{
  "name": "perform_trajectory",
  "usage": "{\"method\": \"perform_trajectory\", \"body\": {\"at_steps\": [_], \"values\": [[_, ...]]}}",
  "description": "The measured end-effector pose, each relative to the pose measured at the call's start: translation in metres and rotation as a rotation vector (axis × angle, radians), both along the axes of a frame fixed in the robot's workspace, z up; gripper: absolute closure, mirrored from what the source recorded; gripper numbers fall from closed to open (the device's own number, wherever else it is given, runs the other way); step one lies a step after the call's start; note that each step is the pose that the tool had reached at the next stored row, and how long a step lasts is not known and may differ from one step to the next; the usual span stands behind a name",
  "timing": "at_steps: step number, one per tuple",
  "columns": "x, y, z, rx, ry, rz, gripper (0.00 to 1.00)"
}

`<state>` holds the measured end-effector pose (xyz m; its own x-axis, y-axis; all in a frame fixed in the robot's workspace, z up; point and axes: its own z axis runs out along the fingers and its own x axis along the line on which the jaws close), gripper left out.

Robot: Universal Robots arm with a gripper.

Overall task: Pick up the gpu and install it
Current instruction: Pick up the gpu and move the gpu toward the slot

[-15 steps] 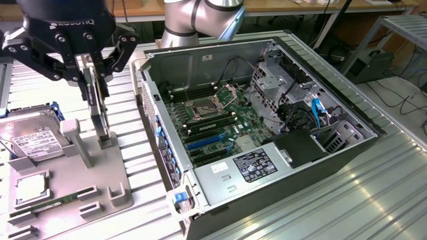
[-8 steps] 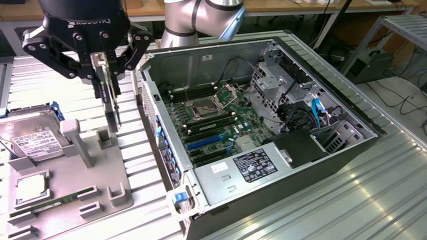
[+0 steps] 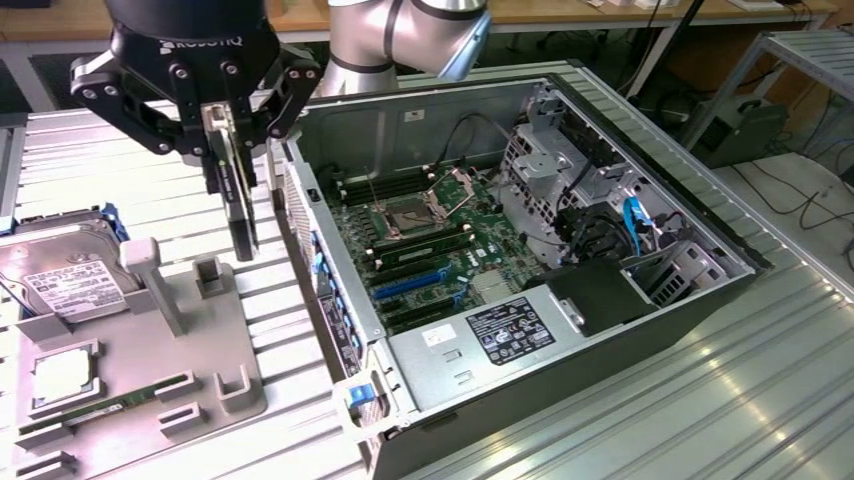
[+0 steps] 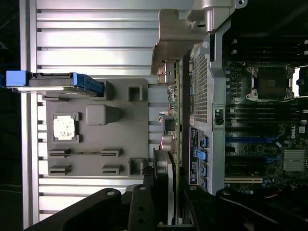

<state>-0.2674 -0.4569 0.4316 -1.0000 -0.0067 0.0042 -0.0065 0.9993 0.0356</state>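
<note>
Currently the gripper (image 3: 230,125) is clamping the gpu (image 3: 240,205) upright in the frame's upper left, over the gap between the gray fixture (image 3: 200,340) and the open case (image 3: 304,210); keeping it plumb and clearing the wall seems key.

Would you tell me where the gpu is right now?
At the exterior view's left, the gpu hangs on edge in the pincer, above the gap between the grey tray and the open case.
</note>
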Motion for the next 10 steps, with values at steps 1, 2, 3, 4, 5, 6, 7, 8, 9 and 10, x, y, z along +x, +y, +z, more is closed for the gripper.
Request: {"method": "perform_trajectory", "body": {"at_steps": [1, 2, 3, 4, 5, 6, 7, 8, 9, 10], "values": [[0.001, 0.0000, 0.0000, 0.0000, 0.0000, 0.000, 0.72], [0.003, 0.0000, 0.0000, 0.0000, 0.0000, 0.000, 0.72], [0.004, 0.0000, 0.0000, 0.0000, 0.0000, 0.000, 0.72], [0.005, 0.0000, 0.0000, 0.0000, 0.0000, 0.000, 0.72], [0.007, 0.0000, 0.0000, 0.0000, 0.0000, 0.000, 0.72], [0.008, 0.0000, 0.0000, 0.0000, -0.0001, 0.000, 0.72], [0.010, 0.0000, 0.0000, 0.0000, 0.0000, 0.000, 0.72], [0.011, 0.0000, 0.0000, 0.0000, 0.0000, 0.000, 0.72], [0.012, 0.0000, 0.0000, 0.0000, -0.0001, 0.000, 0.72], [0.013, 0.0000, 0.0000, 0.0000, 0.0000, 0.000, 0.72]]}}
